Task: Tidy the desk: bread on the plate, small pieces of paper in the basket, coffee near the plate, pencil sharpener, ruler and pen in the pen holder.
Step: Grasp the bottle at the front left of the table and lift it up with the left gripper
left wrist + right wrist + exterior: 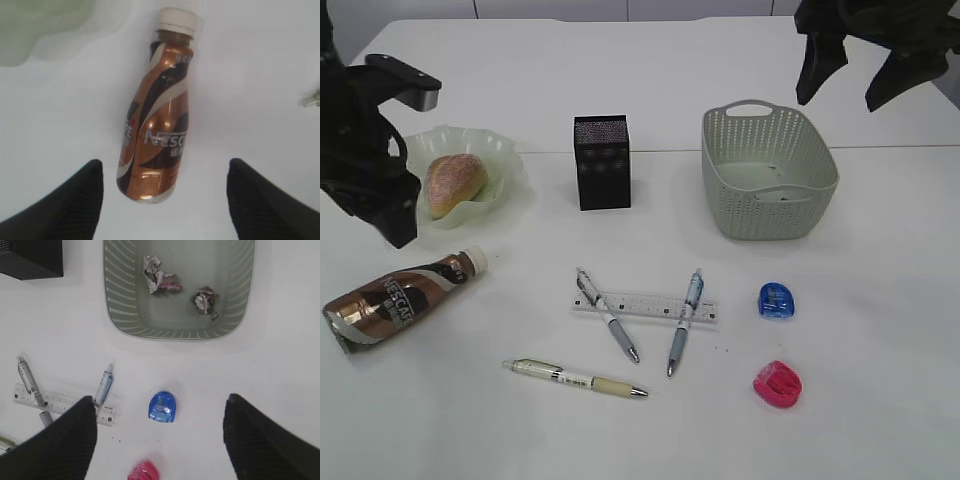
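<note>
The coffee (156, 107) lies on its side on the desk (860, 420), just in front of the plate (510, 165) that holds the bread (455, 183). The left gripper (162, 200) hangs above it, jaws wide and empty; the right gripper (157, 440), equally spread, hovers over the blue sharpener (162, 407). The bottle looks stiff, probably glossy and prone to roll, so gripping across its mid-body seems safest. The plate's ruffled rim nearby is the only obstacle.
</note>
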Robot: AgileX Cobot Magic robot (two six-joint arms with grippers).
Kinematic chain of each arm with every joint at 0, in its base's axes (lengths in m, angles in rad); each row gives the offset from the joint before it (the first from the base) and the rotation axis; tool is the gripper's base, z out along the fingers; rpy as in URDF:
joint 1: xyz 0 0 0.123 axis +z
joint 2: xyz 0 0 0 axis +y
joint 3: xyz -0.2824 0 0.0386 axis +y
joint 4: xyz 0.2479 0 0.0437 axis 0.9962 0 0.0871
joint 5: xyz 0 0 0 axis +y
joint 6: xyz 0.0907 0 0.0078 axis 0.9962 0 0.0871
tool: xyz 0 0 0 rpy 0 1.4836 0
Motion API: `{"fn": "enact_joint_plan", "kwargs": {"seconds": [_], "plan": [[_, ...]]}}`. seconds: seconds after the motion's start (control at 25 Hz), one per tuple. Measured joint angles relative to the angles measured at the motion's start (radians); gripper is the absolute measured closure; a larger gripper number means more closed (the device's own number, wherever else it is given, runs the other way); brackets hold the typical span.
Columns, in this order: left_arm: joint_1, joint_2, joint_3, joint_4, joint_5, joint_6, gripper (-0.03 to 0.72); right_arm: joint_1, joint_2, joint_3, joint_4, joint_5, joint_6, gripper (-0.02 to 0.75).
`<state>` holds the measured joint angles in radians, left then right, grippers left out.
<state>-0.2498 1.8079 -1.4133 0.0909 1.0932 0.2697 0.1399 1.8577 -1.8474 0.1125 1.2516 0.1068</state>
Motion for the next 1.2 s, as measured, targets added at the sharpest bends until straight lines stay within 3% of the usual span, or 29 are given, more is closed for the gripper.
{"fn": "enact_joint_plan", "kwargs": {"seconds": [0.44, 1.2], "plan": [[-0.002, 0.000, 0.000, 0.032, -0.043, 0.020, 0.109, 0.000, 0.000, 0.000, 0.000, -0.002, -0.002, 0.161], [-0.002, 0.128, 0.000, -0.013, -0.087, 0.031, 0.099, 0.000, 0.000, 0.000, 0.002, -0.002, -0.002, 0.161]]}}
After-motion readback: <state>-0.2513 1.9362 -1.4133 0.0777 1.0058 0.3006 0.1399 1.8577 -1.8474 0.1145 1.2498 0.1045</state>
